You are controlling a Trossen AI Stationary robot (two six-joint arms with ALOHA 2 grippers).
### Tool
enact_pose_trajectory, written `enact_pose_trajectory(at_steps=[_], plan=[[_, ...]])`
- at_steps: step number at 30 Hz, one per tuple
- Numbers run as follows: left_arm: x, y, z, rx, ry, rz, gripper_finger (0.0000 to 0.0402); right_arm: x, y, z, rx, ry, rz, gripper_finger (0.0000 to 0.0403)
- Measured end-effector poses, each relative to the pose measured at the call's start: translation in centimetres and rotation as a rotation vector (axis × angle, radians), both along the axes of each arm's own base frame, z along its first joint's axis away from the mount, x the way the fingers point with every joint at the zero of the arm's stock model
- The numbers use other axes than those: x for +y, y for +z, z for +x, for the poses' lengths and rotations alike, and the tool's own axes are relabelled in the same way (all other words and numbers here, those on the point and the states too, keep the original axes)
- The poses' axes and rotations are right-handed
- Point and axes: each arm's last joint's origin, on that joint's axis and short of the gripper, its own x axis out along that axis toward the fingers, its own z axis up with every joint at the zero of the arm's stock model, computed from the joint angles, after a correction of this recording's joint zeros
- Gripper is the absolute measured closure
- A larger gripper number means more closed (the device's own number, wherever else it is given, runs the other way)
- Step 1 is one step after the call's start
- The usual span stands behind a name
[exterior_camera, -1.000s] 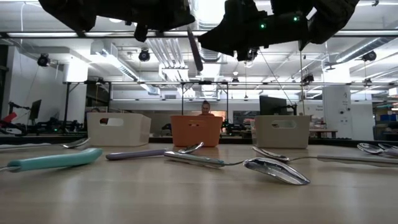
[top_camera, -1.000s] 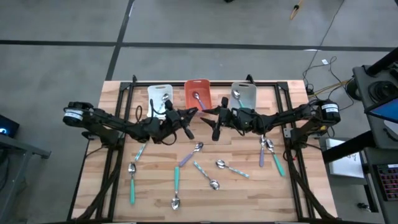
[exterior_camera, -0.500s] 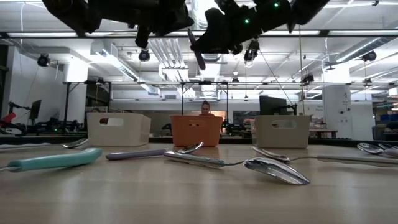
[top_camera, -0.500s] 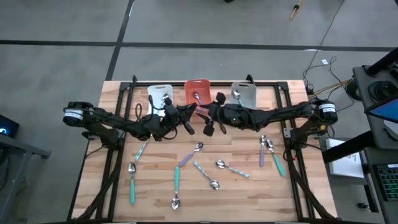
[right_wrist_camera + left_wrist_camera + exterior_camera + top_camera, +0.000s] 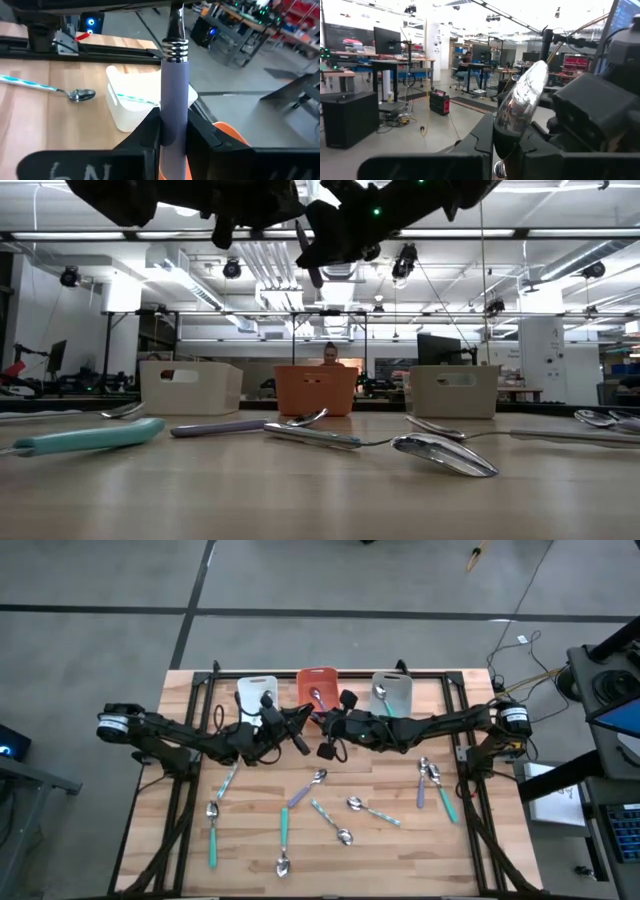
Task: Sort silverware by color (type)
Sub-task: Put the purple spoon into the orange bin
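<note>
Both grippers meet high above the table's far middle, in front of the orange bin [image 5: 318,688]. Between them is a spoon with a purple handle [image 5: 174,85] and a shiny metal bowl [image 5: 522,100]. My left gripper [image 5: 509,142] is shut on its bowl end. My right gripper [image 5: 173,131] is shut on its handle. In the high view my left gripper [image 5: 298,732] comes from the table's left and my right gripper [image 5: 321,730] from the right. The handle shows as a dark slanted stick [image 5: 308,258] in the low view. My left gripper pinches the spoon's neck [image 5: 505,145] just under the bowl between its two fingers. The bowl sticks out past the fingertips. The spoon is lifted clear of the table. My right gripper pinches the purple handle [image 5: 174,112] between its two fingers, below the handle's ribbed metal collar [image 5: 175,50]. It comes roughly level from the table's right. The handle stands out beyond the fingers toward my left gripper.
A white bin [image 5: 257,695], the orange bin and a grey bin [image 5: 392,692] stand along the far edge, each with a spoon inside. Several loose spoons lie on the near half, among them a teal one [image 5: 212,832] and a pair [image 5: 433,785] at the right.
My right gripper has gone toward the table's left, up to the spoon that my left gripper holds aloft, and now has the handle between its fingers. My left gripper and the spoon have stayed nearly in place.
</note>
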Motion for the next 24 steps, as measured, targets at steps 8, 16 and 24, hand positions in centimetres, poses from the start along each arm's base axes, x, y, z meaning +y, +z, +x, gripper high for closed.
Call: enact_pose_trajectory(at_steps=[8,16,24], plan=[[0.1,0.3,-0.4,0.086,0.030,0.079,0.0327,-0.2,2.2,0.2,0.094,-0.009,0.095,0.0380],[0.3,2.3,-2.7,0.251,0.094,0.216,0.0244,-3.0,5.3,-0.3,0.130,-0.074,0.265,0.0383],[0.5,3.4,-4.9,0.421,0.109,0.322,0.0217,-9.3,6.3,0.2,0.050,-0.005,0.600,0.0383]])
